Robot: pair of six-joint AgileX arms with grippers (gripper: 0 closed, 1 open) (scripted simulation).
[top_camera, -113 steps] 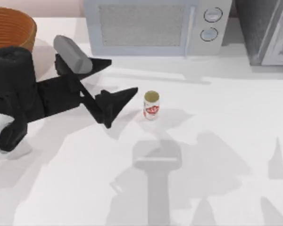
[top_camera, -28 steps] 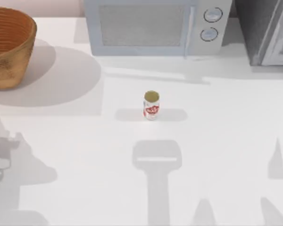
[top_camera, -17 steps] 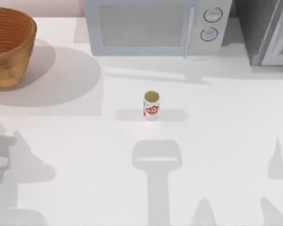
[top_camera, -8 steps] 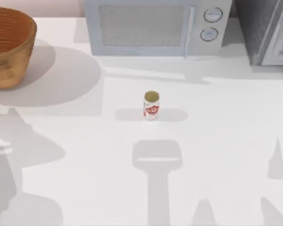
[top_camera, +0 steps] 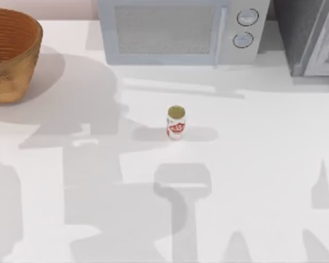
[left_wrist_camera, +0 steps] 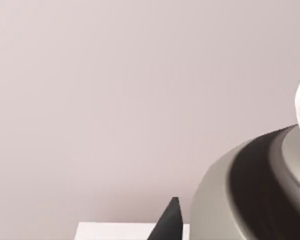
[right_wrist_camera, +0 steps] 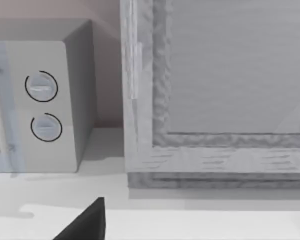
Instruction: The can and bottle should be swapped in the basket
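The can (top_camera: 176,123), white with red marks and a dull gold top, stands upright on the white table near its middle, free of both grippers. At the far left back corner is the basket (top_camera: 11,71), tan wicker with an orange-brown ribbed inside. What shows of its inside holds nothing. In the left wrist view the bottle (left_wrist_camera: 250,190), a grey rounded body with a dark band, fills the corner close to the camera. My left gripper (left_wrist_camera: 200,231) is shut on it, with one dark fingertip (left_wrist_camera: 171,222) beside it, facing a plain wall.
A pale grey microwave (top_camera: 178,30) stands along the back edge, and a grey cabinet (top_camera: 310,35) sits at the back right. My right gripper (right_wrist_camera: 87,225) is parked low, facing the cabinet (right_wrist_camera: 215,90) and the microwave's dials (right_wrist_camera: 42,107). Broad shadows lie across the table's left half.
The left arm, earlier over the table with its open, empty gripper near the can, has left the top view. Its shadow has spread across the table's left half. The can has not moved.
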